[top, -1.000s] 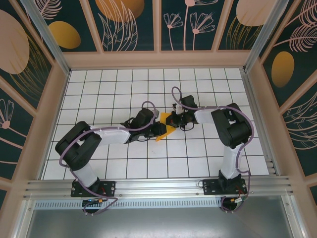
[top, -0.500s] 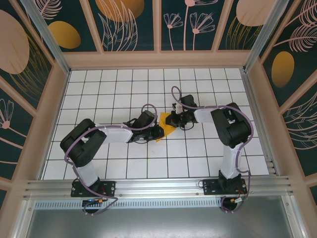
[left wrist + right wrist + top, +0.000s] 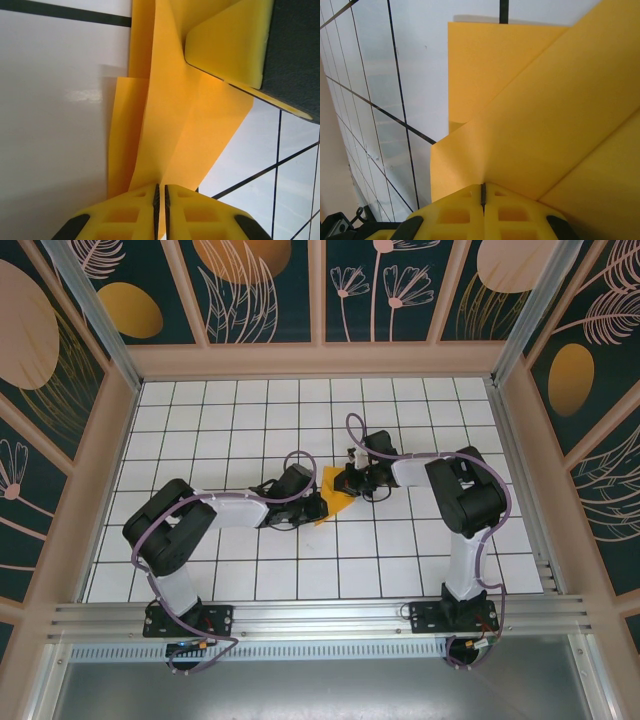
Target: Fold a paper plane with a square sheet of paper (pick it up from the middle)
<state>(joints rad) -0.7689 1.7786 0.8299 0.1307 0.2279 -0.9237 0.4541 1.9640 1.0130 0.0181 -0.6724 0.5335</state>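
Mid-table, right gripper pinches the paper, left gripper (image 3: 160,200) still slightly open at it.

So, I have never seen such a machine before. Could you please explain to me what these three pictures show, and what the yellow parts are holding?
The machine is a pair of robot arms bolted at the near edge of a white tiled table, inside a box with dark leaf-patterned walls. The wide picture comes from a fixed camera above and behind the arms. The two close pictures come from small cameras on the wrists, so each looks along its own yellow fingers.

Between the arms lies the one loose thing: an orange-yellow sheet of paper, already creased into several layers. The left gripper has its jaws still slightly open at one edge of the paper. The right gripper has its jaws closed on another part of it. In the left wrist picture, the yellow finger at the top right belongs to the other arm.
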